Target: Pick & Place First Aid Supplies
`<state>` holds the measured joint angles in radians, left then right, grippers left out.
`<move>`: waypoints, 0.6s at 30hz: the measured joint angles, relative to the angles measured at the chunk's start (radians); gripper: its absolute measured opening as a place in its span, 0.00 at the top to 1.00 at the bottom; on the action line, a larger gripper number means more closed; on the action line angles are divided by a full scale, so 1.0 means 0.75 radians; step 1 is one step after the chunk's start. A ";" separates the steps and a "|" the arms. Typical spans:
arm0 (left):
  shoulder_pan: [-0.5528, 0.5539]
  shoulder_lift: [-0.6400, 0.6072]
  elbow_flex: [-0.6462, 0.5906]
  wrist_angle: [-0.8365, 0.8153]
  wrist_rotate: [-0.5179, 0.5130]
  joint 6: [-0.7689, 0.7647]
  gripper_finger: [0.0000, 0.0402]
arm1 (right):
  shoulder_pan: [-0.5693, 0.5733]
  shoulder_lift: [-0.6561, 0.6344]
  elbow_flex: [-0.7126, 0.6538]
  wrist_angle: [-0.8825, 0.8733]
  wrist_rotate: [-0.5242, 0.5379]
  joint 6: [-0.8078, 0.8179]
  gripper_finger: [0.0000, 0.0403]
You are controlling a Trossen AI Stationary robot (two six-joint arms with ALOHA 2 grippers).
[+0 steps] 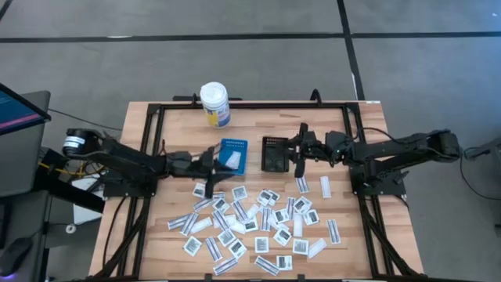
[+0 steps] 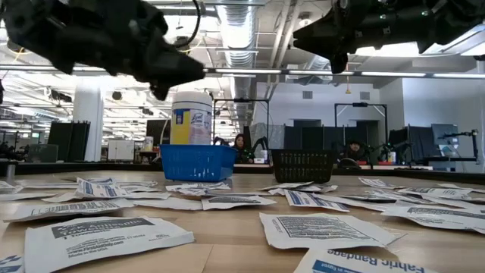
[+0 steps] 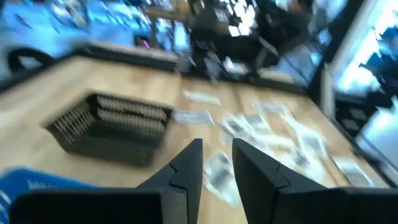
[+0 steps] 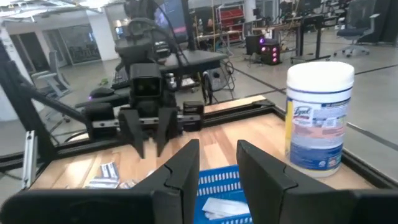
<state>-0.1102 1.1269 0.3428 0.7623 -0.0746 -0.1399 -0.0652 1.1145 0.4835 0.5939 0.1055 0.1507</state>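
Several small white packets [image 1: 250, 223], the first aid supplies, lie flat and scattered over the near half of the wooden table. A blue tray [image 1: 235, 144] holds a white packet [image 4: 224, 206]. A black tray [image 1: 272, 144] stands to its right. My left gripper [image 1: 210, 163] hovers level just left of the blue tray, above the table, open with nothing between its fingers [image 3: 186, 165]. My right gripper [image 1: 297, 150] hovers level at the black tray's right side, open and empty [image 4: 217, 149], pointing toward the blue tray.
A white bottle with a yellow label [image 1: 214, 104] stands at the table's far side behind the blue tray. A black metal frame [image 1: 235, 105] runs round the table's edges. People sit in the room beyond the table's far edge.
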 joint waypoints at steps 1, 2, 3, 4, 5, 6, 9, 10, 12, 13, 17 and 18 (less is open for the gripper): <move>-0.035 -0.020 0.000 -0.051 -0.001 -0.011 0.78 | 0.010 0.000 0.000 -0.012 -0.001 0.000 0.75; -0.073 -0.037 -0.001 -0.086 0.000 -0.028 0.78 | 0.020 0.000 0.000 -0.025 -0.001 0.000 0.75; -0.118 -0.054 0.000 -0.114 0.001 -0.031 0.78 | 0.031 0.000 0.000 -0.040 -0.001 0.000 0.75; -0.163 -0.069 0.000 -0.144 0.001 -0.030 0.78 | 0.043 0.000 0.000 -0.057 -0.001 0.000 0.75; -0.207 -0.082 0.000 -0.177 0.002 -0.029 0.78 | 0.057 0.000 0.000 -0.076 -0.001 0.000 0.75; -0.250 -0.096 0.000 -0.220 0.002 -0.029 0.78 | 0.071 0.001 0.000 -0.096 -0.001 0.000 0.75; -0.366 -0.134 0.000 -0.388 -0.036 -0.029 0.78 | 0.113 0.030 0.000 -0.105 -0.001 0.000 0.75; -0.400 -0.145 0.000 -0.448 -0.067 -0.029 0.78 | 0.126 0.042 0.000 -0.104 -0.001 0.000 0.75; -0.459 -0.167 0.000 -0.588 -0.128 -0.034 0.78 | 0.143 0.075 0.000 -0.096 -0.002 0.000 0.75; -0.483 -0.175 -0.001 -0.646 -0.143 -0.046 0.78 | 0.149 0.093 0.000 -0.097 -0.002 0.000 0.75; -0.541 -0.213 -0.001 -0.875 -0.145 -0.157 0.78 | 0.171 0.154 0.000 -0.080 -0.002 0.000 0.75; -0.547 -0.224 -0.001 -0.927 -0.145 -0.196 0.78 | 0.177 0.166 0.000 -0.079 -0.001 0.000 0.75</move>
<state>-0.5208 0.9591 0.3424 0.0668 -0.1833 -0.2866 0.0673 1.2387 0.4835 0.5349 0.1049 0.1510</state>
